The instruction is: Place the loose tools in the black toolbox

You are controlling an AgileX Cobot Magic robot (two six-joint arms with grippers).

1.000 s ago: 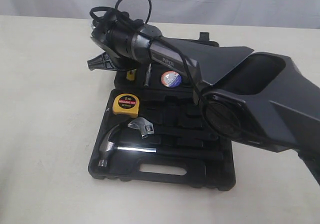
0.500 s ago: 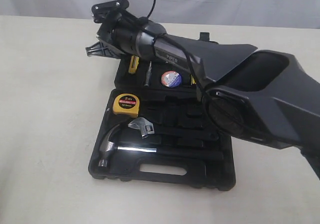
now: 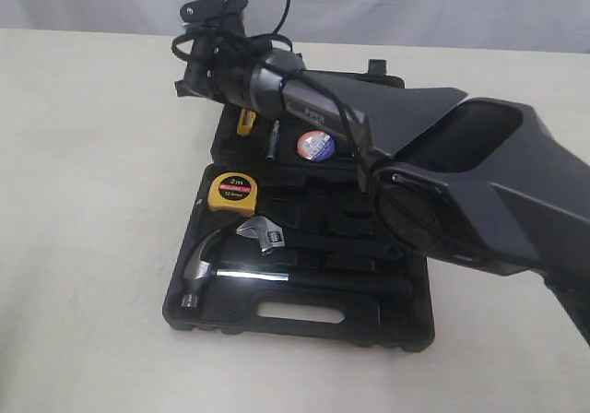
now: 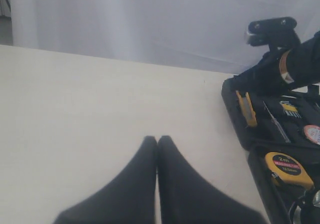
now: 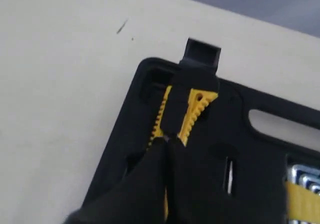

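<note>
Bare table on the left, case crowded under the right arm
The table left of and in front of the black toolbox lies free, and the left gripper hangs over that bare stretch. The right arm slants across the toolbox's far half and right side, blocking a way in from above. The tape measure, wrench and hammer fill the near-left recesses

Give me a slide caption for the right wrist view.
Shut right gripper poised over the utility knife lying in a corner recess of the toolbox.
</note>
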